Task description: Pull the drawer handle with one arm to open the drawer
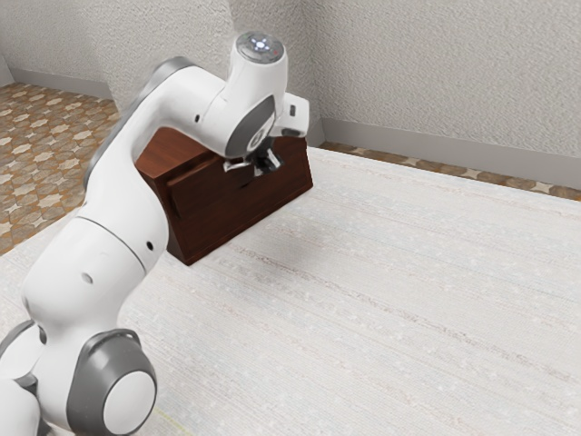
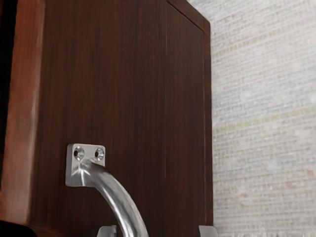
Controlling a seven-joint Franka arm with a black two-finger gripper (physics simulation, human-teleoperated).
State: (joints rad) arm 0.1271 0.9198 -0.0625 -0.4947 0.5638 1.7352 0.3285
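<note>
Smoothly curved metal handle [image 2: 112, 191] bolts onto dark-grained wooden drawer [image 2: 123, 89].

Open table [image 1: 408, 300] before the drawer [image 1: 231, 204]

The drawer [image 2: 123, 98] front is dark reddish wood with fine straight grain and a satin sheen. Its handle [image 2: 116, 195], lower left, is smooth, shiny silvery metal. The table [image 2: 261, 123], at right, looks pale, matt and faintly grained. My arm [image 1: 109, 236] is smooth, glossy white plastic.
</note>
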